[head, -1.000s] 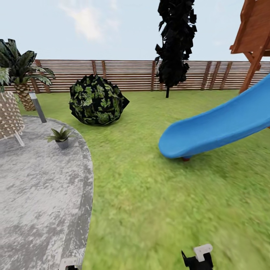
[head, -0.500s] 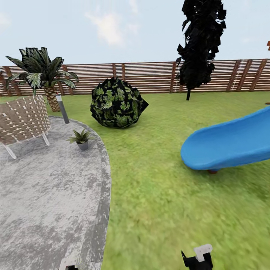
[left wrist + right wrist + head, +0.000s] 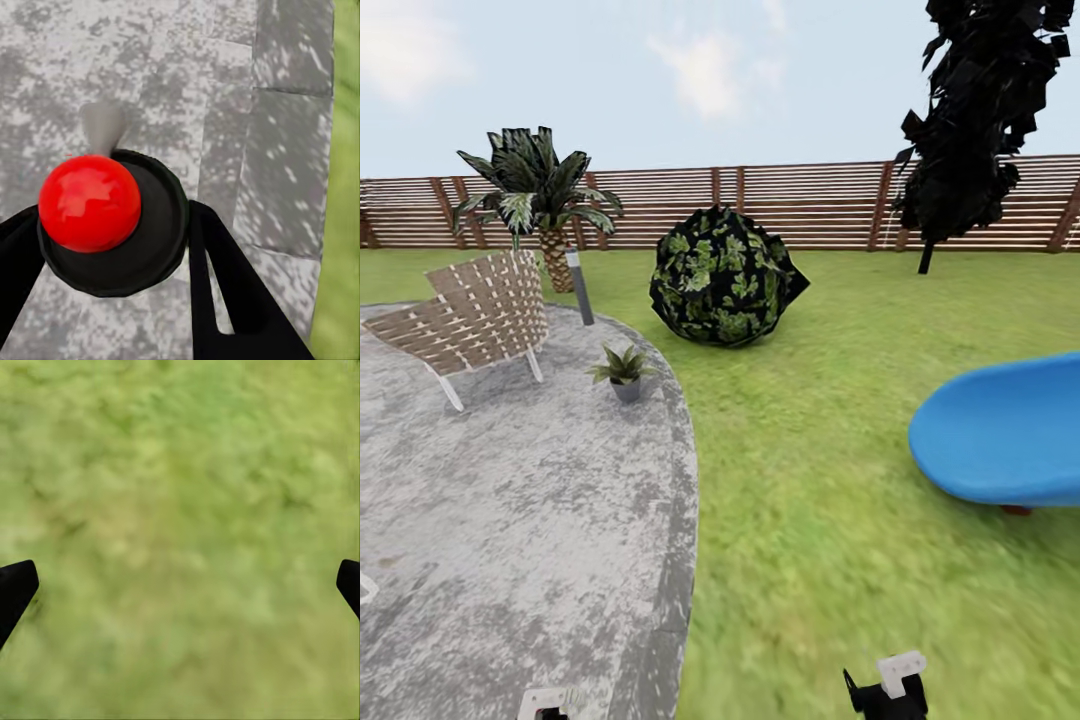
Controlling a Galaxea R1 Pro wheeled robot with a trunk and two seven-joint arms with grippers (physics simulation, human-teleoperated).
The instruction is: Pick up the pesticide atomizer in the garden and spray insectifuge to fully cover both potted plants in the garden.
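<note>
At the bottom edge of the head view, parts of both arms are showing over the ground, the left over the grey patio (image 3: 480, 520) and the right over the lawn (image 3: 840, 450). In the left wrist view, the left gripper (image 3: 112, 247) is closing its two dark fingers around the pesticide atomizer (image 3: 112, 217), a black round body topped by a red ball, held above the paving. In the right wrist view, the right gripper (image 3: 180, 585) is hanging wide open and empty over blurred grass. Farther off, one potted plant (image 3: 623, 372) is standing near the patio's far rim, beside a woven chair (image 3: 475, 315) and a short lamp post (image 3: 578, 285). Beyond lie a dark-leaved shrub (image 3: 725, 277), a palm (image 3: 540, 200), a blue slide (image 3: 1005, 430) at the right, and the slatted fence (image 3: 810, 205). Compared with a second ago, the whole scene is sliding rightward across the view, so the camera is turning left; the potted plant is coming nearer the centre. This likely means the robot, atomizer already in hand, is lining up to approach that plant; its leaves look bare of whitish specks from here, though it is too small to be sure.
</note>
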